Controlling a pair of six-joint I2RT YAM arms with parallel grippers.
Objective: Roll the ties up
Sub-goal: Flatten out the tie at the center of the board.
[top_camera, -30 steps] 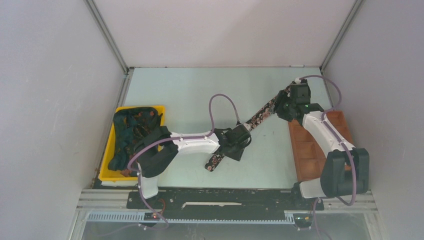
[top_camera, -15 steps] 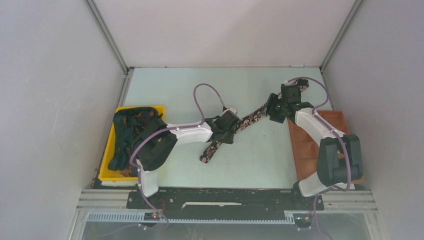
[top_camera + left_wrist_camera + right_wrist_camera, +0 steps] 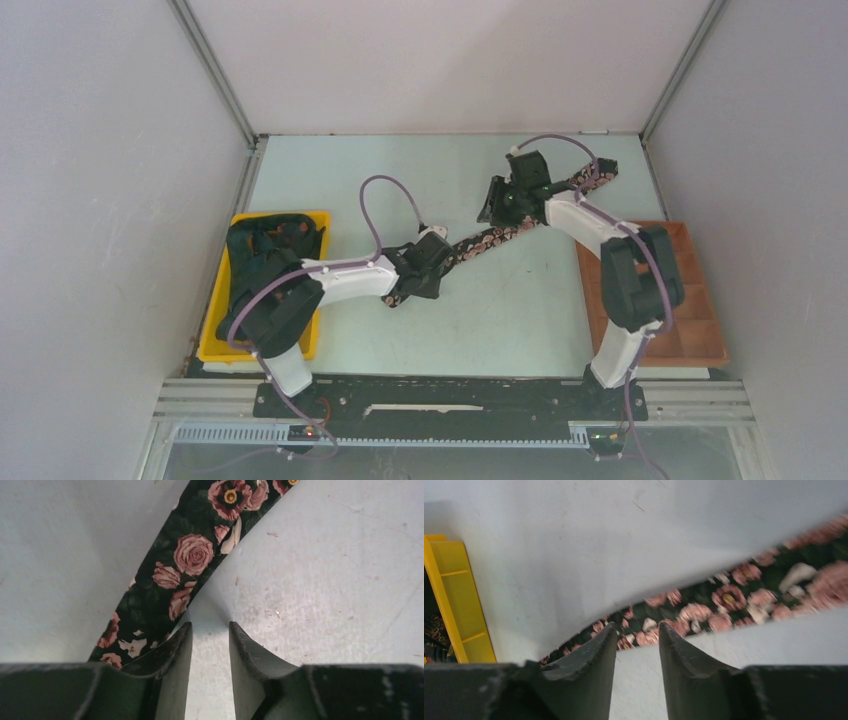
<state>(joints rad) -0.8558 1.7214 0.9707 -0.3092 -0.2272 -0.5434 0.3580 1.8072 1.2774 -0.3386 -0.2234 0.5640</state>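
One black tie (image 3: 490, 238) with pinkish roses lies flat and diagonal across the table, from near the left gripper up to the back right. My left gripper (image 3: 445, 252) sits low over its near end. In the left wrist view the tie (image 3: 185, 565) runs under the left finger, and the left gripper (image 3: 210, 625) is open with only bare table between the jaws. My right gripper (image 3: 500, 205) hovers over the tie's middle. In the right wrist view the tie (image 3: 734, 600) crosses just past the tips of the right gripper (image 3: 636, 625), which is open and empty.
A yellow bin (image 3: 210, 340) at the left holds a dark heap of fabric (image 3: 265, 245), partly hidden by my left arm; the bin also shows in the right wrist view (image 3: 454, 595). A brown compartment tray (image 3: 700, 300) stands at the right edge. Grey walls enclose the table.
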